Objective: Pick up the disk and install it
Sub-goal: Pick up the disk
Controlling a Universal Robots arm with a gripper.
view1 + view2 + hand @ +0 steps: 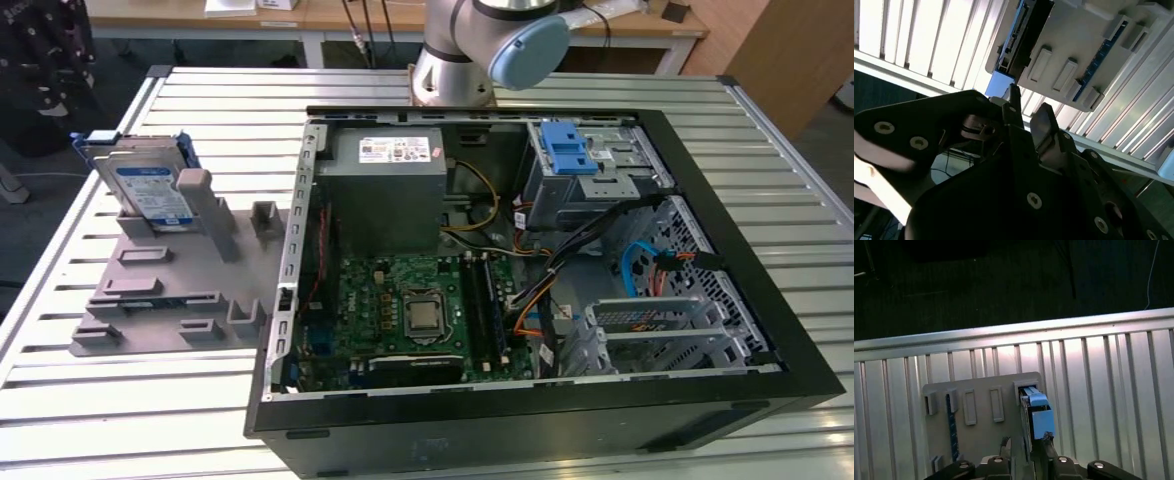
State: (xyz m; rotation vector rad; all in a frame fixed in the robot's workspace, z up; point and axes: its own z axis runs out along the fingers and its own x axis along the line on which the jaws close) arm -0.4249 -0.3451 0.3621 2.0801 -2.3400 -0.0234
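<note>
You are at the pick-up step, on the approach. The disk [144, 185] has not been lifted; it stands on edge in a slot of the grey holder [174, 290]. The holder lies on the slatted table [134, 420] at the exterior view's left, just beside the open case [534, 430]. The disk is well apart from the cage [587, 165] with the blue latch inside that case. Your pincer [1026, 441] is released, with a clear gap between its fingers and nothing in them. In the first wrist view it hangs over the holder, with the disk's narrow upper edge and blue carrier just beyond the fingertips. The disk is roughly in line with the gap but sits nearer one finger than the other, and pincer and disk look apart, not touching. As I judge it, the grasp calls for centring the gap on that thin edge and keeping the fingers parallel to the disk's flat faces. You should come straight down so that neither finger catches the carrier or the holder's posts. Hold firmly and lift straight, since the slot seems to seat the disk's lower edge.
</note>
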